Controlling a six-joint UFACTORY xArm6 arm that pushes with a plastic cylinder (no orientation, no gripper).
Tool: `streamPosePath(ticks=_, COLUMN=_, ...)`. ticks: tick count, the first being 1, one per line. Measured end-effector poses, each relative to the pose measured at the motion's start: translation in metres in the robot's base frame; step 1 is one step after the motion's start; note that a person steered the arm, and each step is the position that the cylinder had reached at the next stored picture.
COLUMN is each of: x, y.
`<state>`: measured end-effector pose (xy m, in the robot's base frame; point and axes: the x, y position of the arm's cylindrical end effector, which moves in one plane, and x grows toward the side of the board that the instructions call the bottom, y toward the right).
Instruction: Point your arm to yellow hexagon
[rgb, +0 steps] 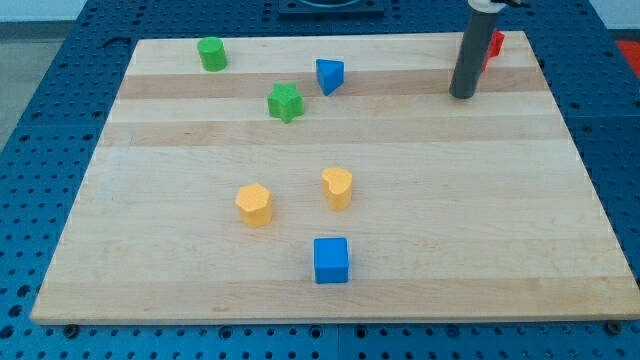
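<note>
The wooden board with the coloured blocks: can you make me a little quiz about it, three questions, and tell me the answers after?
1. True or false: my tip touches the yellow hexagon.
2. Which block lies nearest the view's bottom? A) green star B) blue cube C) green cylinder
3. Fill in: a ____ block peeks out behind the rod at the view's top right.

Key
1. False. My tip stands far off, near the board's top right; the hexagon sits lower left of centre, beside the yellow heart.
2. B.
3. Red.
</note>
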<state>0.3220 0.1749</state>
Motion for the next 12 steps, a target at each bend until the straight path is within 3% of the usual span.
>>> streamPosePath(ticks=5, x=0.016, y=-0.004)
streamPosePath(ticks=7, x=0.023, y=-0.038)
streamPosePath(ticks=9, x=0.064, y=-0.063)
streamPosePath(ticks=12, x=0.083, y=-0.148)
